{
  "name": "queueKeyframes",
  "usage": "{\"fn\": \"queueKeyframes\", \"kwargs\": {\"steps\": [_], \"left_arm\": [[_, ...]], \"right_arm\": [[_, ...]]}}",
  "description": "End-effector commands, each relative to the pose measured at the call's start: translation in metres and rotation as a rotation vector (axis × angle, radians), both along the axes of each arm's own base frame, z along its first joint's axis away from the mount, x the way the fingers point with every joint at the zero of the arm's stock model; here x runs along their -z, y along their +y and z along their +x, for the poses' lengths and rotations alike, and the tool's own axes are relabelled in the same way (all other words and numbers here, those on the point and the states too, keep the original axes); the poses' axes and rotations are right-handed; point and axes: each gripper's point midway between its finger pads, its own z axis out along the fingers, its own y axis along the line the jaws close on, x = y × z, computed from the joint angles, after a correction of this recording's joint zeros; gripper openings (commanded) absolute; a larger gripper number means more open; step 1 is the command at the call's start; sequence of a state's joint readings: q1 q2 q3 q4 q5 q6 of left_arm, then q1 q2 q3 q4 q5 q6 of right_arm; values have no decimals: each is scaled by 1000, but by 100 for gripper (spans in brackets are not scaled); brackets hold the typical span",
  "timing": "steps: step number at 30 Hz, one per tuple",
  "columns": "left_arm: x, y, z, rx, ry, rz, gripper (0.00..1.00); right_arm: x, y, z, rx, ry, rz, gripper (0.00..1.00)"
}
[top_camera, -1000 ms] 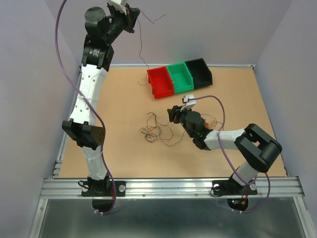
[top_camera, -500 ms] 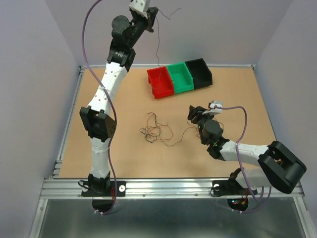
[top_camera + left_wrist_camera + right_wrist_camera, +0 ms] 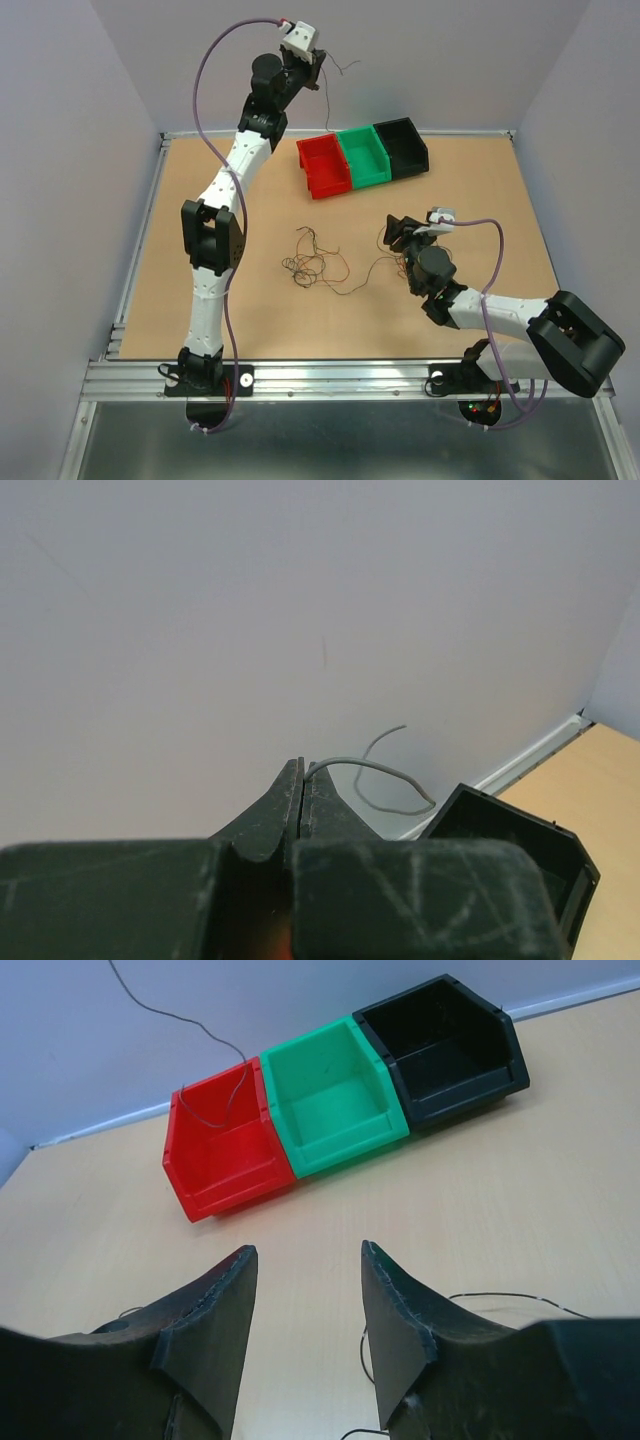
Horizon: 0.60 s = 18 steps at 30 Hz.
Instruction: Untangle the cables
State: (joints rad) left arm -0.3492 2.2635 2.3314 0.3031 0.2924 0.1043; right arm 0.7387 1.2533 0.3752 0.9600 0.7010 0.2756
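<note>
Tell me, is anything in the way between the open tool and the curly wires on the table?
Nothing visible is. The right tool hangs open beside the cables, with only bare table between them. The bins stand farther back.

Open tabletop (image 3: 165,240) left of the cables (image 3: 312,262), bins (image 3: 362,155) lining the far edge — right hand (image 3: 397,232) low beside them

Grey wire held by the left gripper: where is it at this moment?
The grey wire hangs from the left gripper, raised high over the back edge of the table; the right wrist view shows its lower end in front of the red bin.
</note>
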Motion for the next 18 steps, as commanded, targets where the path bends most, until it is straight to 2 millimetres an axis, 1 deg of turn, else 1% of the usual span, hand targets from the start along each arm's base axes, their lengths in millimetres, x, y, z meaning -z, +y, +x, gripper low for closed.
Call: {"fn": "queueKeyframes", "kwargs": {"steps": [1, 2, 3, 4, 5, 6, 7, 8, 9, 10, 11, 12, 13, 15, 16, 18], "left_arm": [[-73, 12, -27, 4, -171, -60, 0], [-77, 13, -32, 8, -173, -64, 0], [-77, 13, -33, 10, -168, -63, 0], [-63, 13, -31, 13, -138, -51, 0], [-67, 12, -38, 22, -141, -45, 0], [-51, 13, -35, 16, -113, -25, 0], [-44, 14, -35, 15, -100, -14, 0], [-45, 15, -40, 14, -100, -6, 0], [-39, 16, -40, 10, -92, 8, 0], [-18, 17, -38, 4, -63, 38, 0], [-17, 19, -41, 4, -63, 46, 0], [2, 21, -39, 1, -28, 60, 0], [5, 25, -40, -1, -20, 62, 0], [18, 27, -41, 8, 2, 83, 0], [35, 29, -40, 7, 28, 115, 0], [44, 28, -44, 21, 34, 159, 0]], "right_arm": [[-12, -10, 0, 41, -50, 51, 51], [-11, -10, 1, 42, -49, 50, 51], [-11, -10, 1, 42, -49, 52, 51], [-9, -9, 1, 39, -45, 47, 51], [-9, -9, 1, 39, -46, 51, 51], [-9, -9, 1, 36, -47, 49, 51], [-8, -9, 1, 34, -46, 50, 51], [-9, -8, 1, 30, -48, 51, 50], [-8, -8, 1, 27, -46, 49, 50], [-8, -8, 0, 25, -46, 51, 50], [-8, -8, 0, 23, -47, 53, 50], [-10, -8, -1, 21, -52, 60, 50], [-9, -8, -2, 18, -52, 60, 50], [-10, -9, -2, 17, -55, 65, 49], [-11, -9, -3, 15, -58, 69, 49], [-11, -10, -4, 13, -58, 70, 49]]}}
